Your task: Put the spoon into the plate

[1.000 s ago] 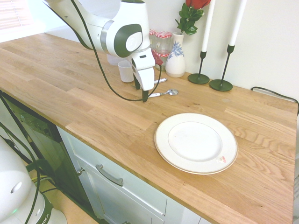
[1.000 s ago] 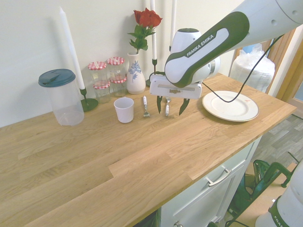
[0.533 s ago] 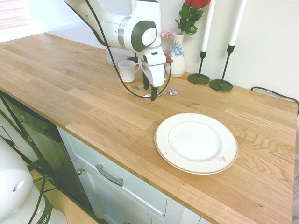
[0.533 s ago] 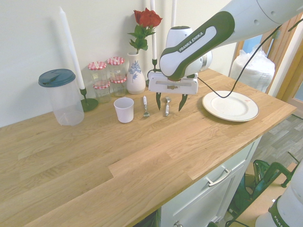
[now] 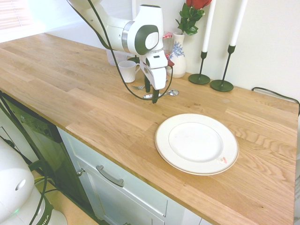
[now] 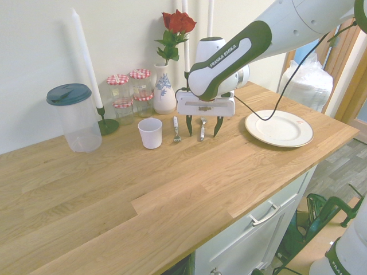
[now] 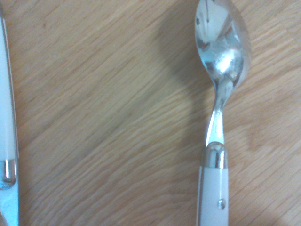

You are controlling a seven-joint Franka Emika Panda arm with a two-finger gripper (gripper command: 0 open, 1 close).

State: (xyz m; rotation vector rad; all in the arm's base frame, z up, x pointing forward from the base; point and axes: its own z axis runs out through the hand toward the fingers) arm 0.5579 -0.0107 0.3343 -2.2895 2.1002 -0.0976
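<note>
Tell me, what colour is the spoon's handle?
White, with a silver band where it joins the shiny bowl. The spoon shows best in the wrist view.

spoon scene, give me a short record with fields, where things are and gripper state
spoon: small silver teaspoon with whitish handle, flat on the wooden countertop, not held
gripper: open, pointing down over the spoon, a finger on each side
plate: large round cream-white plate, nothing on it, away from the spoon
fork: whitish-handled fork beside the spoon
cup: small white cup beside the fork
</note>
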